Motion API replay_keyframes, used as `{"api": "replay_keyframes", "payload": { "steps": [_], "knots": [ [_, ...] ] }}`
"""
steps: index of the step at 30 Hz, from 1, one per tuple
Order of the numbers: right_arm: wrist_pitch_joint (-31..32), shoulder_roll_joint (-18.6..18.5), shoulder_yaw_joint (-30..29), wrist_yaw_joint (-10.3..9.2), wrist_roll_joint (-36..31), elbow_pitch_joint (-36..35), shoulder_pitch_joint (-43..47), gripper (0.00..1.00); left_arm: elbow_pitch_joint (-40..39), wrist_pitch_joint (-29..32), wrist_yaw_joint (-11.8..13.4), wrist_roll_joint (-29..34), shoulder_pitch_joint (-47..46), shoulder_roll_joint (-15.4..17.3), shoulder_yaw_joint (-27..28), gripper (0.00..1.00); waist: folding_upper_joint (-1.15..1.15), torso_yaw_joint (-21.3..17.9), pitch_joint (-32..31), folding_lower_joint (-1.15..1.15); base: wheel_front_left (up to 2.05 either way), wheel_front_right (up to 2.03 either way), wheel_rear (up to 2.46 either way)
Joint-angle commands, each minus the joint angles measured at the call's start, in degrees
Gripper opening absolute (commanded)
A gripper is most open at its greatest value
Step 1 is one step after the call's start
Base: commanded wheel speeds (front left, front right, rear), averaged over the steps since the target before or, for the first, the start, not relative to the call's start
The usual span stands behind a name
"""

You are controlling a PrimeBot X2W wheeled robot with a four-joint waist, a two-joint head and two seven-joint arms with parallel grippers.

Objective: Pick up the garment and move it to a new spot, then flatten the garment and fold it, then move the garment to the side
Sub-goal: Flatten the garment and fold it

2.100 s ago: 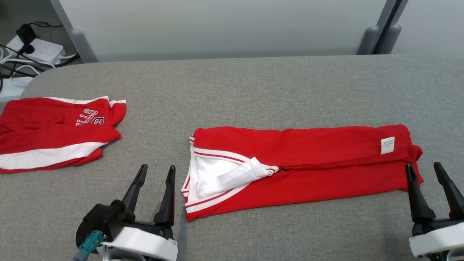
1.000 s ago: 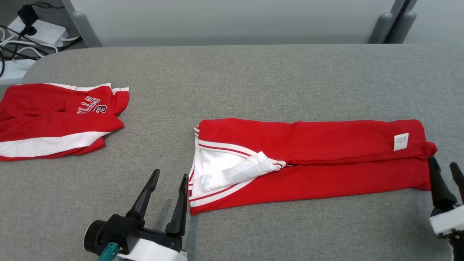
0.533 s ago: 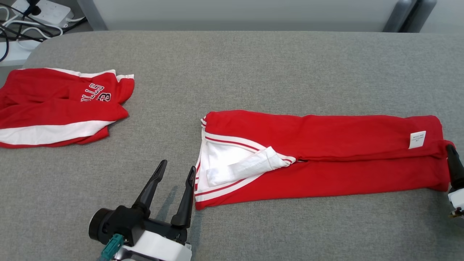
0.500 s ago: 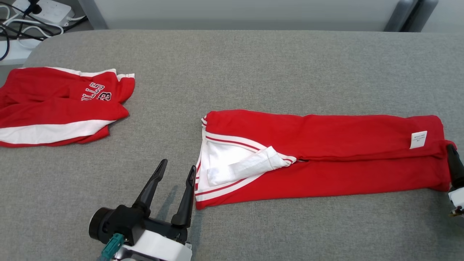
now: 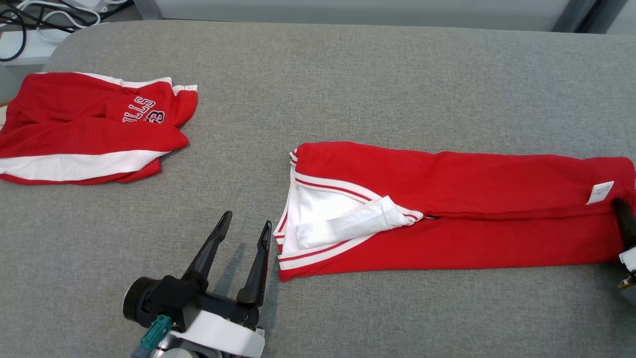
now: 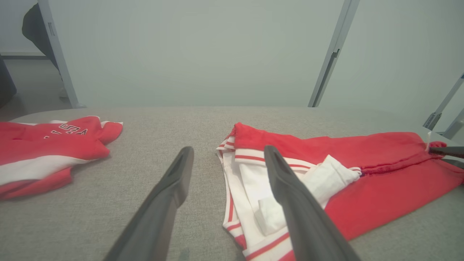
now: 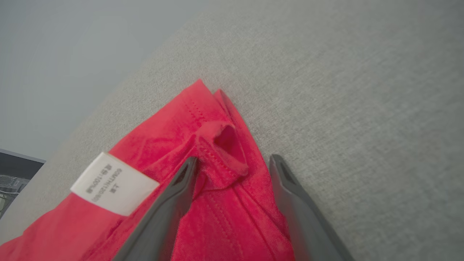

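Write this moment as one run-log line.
left gripper: open, beside folded red garment | right gripper: open, at its labelled end | held: nothing

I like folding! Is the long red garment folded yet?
Partly folded: the garment lies as a long strip, one red layer lapped over another, not yet folded short.

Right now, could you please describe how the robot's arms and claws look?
The left claw has two long, dark, tapering fingers on a black wrist housing, with a teal connector and a white forearm shell. The right claw has matching dark fingers.
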Motion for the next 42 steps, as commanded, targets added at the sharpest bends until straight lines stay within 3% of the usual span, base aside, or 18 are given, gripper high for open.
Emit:
{"api": "replay_keyframes", "payload": {
  "steps": [1, 2, 3, 4, 23, 30, 35, 42],
  "knots": [
    [0.55, -1.23, 1.29, 0.24, 0.58, -0.11, -0.19, 0.81, -1.65, -0.59, -0.26, 0.69, -2.41, 0.15, 1.60, 1.00, 0.00, 0.11, 0.05, 0.00, 0.00, 0.00, 0.00],
    [0.76, -1.11, 1.58, 0.24, 0.97, 0.32, -0.35, 0.49, -1.65, -0.59, -0.29, 0.73, -2.44, 0.14, 1.59, 1.00, 0.00, 0.17, 0.06, 0.00, 0.00, 0.00, 0.00],
    [1.10, -1.03, 2.29, 0.24, 1.61, 0.81, -0.55, 0.11, -1.67, -0.59, -0.34, 0.77, -2.48, 0.13, 1.60, 1.00, 0.00, 0.23, 0.05, 0.00, 0.00, 0.00, 0.00],
    [1.17, -1.05, 2.63, 0.24, 1.89, 1.01, -0.56, 0.00, -1.68, -0.59, -0.37, 0.76, -2.49, 0.13, 1.63, 1.00, 0.00, 0.22, 0.01, 0.00, 0.00, 0.00, 0.00],
    [-5.72, -8.16, 4.54, 0.24, 5.30, -3.85, 3.33, 0.00, -1.13, -0.59, -0.69, 0.16, -1.89, 0.05, 2.08, 1.00, 0.00, -2.08, -2.13, 0.00, 0.00, 0.00, 0.00],
    [-4.73, -9.06, 5.15, 0.24, 8.65, -15.45, 6.28, 0.00, -0.90, -0.59, -0.45, -0.22, -1.77, 0.02, 2.00, 1.00, 0.00, -2.00, -3.56, 0.00, 0.00, 0.00, 0.00],
    [-3.51, -9.27, 5.54, 0.24, 9.17, -27.96, 10.43, 0.00, -0.85, -0.59, -0.25, -0.61, -1.31, 0.00, 2.21, 1.00, 0.00, -1.55, -4.42, 0.00, 0.00, 0.00, 0.00],
    [-0.57, -5.17, 7.56, 0.24, 5.98, -36.46, 11.25, 0.00, -0.70, -0.59, -0.07, -1.47, -1.58, -0.01, 1.03, 1.00, 0.00, 0.12, -5.08, 0.00, 0.00, 0.00, 0.00]
  ]
}}
